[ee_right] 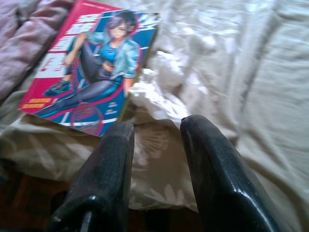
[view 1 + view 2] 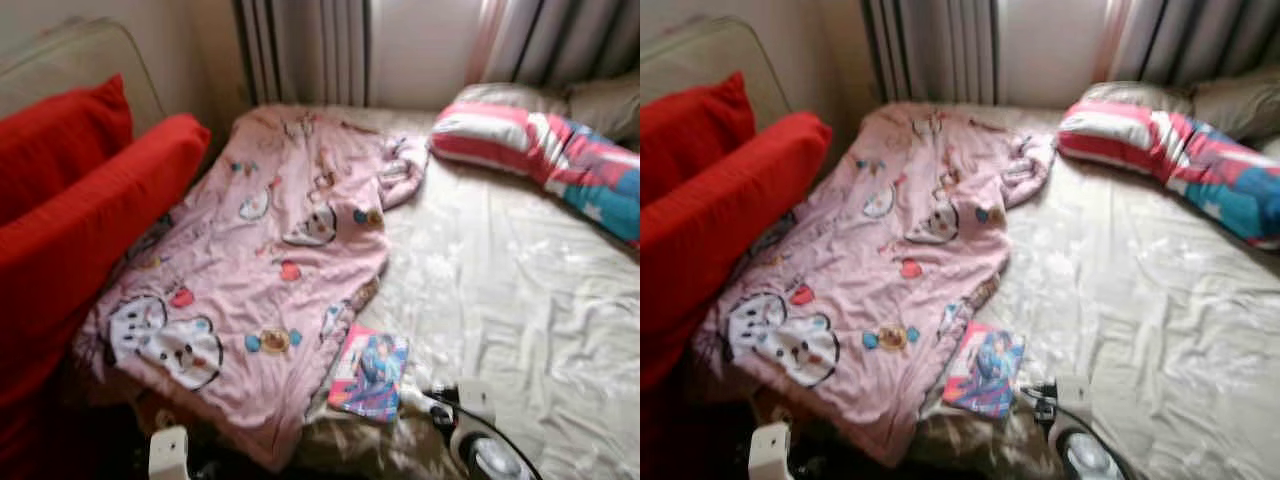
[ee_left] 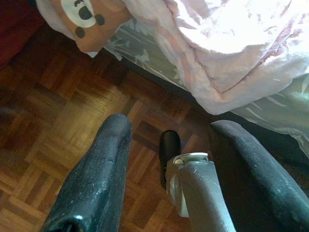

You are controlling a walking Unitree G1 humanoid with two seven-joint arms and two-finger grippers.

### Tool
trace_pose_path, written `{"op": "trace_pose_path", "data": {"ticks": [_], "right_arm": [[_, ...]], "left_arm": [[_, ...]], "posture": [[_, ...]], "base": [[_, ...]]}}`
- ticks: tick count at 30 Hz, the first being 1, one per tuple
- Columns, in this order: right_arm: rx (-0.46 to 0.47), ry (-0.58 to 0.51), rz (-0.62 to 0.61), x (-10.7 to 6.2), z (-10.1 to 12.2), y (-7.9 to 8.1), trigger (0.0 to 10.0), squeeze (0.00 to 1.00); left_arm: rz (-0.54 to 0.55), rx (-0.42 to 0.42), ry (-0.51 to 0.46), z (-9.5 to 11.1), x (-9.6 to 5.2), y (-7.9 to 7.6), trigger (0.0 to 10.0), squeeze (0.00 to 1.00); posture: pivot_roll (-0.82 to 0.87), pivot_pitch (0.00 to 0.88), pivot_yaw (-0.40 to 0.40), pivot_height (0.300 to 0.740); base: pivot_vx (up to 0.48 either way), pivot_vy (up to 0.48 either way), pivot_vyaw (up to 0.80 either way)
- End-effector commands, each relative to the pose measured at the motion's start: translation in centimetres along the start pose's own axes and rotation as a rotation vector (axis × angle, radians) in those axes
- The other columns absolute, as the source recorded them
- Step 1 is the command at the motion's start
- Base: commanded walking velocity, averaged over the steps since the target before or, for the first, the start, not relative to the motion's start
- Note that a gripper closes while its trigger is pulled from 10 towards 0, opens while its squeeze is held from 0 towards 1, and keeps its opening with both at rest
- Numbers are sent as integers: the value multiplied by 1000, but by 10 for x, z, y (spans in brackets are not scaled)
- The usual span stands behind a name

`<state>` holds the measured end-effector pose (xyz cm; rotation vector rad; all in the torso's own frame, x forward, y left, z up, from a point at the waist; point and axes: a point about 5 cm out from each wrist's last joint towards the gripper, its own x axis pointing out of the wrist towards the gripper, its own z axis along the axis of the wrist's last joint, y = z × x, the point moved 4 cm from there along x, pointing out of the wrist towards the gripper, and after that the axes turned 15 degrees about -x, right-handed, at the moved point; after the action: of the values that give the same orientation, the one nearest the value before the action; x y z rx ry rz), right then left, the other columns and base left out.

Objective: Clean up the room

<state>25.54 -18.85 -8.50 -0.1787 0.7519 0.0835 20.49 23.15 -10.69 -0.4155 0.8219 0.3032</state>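
A comic book (image 2: 369, 375) with a pink and blue cover lies on the beige sheet near the bed's front edge, beside the hem of a pink cartoon-bear blanket (image 2: 262, 270). My right gripper (image 1: 157, 129) hovers open just short of the book (image 1: 91, 67), over the rumpled sheet, with nothing between its fingers. The right arm (image 2: 478, 445) comes in at the lower right. My left gripper (image 3: 171, 125) hangs open and low over the parquet floor (image 3: 53, 121), beside the bed's edge where the blanket (image 3: 227, 53) droops.
Two red cushions (image 2: 80, 220) lean at the bed's left side. A striped red, white and blue pillow (image 2: 545, 155) lies at the back right, with curtains (image 2: 305, 50) behind. The beige sheet (image 2: 510, 290) is bare on the right half.
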Motion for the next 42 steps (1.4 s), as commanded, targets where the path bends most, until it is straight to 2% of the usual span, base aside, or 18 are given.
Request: {"op": "trace_pose_path", "data": {"ticks": [1, 7, 14, 18, 23, 32, 42], "right_arm": [[-1, 5, 7, 0, -2, 3, 10000, 0], [-18, 3, 13, 0, -1, 3, 10000, 0], [6, -11, 10, 0, 0, 3, 10000, 0], [-20, -16, 15, 0, 1, 4, 10000, 0], [-11, -19, 23, 0, 1, 5, 10000, 0], [2, -23, 20, 0, 1, 5, 10000, 0], [16, -76, 2, -2, 5, 4, 10000, 0]], "left_arm": [[7, 6, 7, -1, -1, 3, 10000, 0], [7, 12, 9, -1, -1, 3, 10000, 0], [-10, 5, -1, 1, -1, 2, 10000, 0], [-12, 8, -7, 2, -1, 2, 10000, 0], [-14, 7, -6, 2, -1, 2, 10000, 0], [-10, 25, -1, 1, -1, 2, 10000, 0], [-66, 13, -54, 8, -2, -2, 10000, 0]], "posture": [[-56, 57, 56, 740], [-57, 57, 58, 740], [-58, 62, 61, 740], [-61, 62, 62, 740], [-60, 61, 62, 740], [-60, 64, 63, 740], [-64, 86, 75, 740]], "base": [[0, 0, 0], [0, 0, 0], [0, 0, 0], [289, 0, 0], [315, 0, 550], [236, 0, 0], [0, 0, 0]]}}
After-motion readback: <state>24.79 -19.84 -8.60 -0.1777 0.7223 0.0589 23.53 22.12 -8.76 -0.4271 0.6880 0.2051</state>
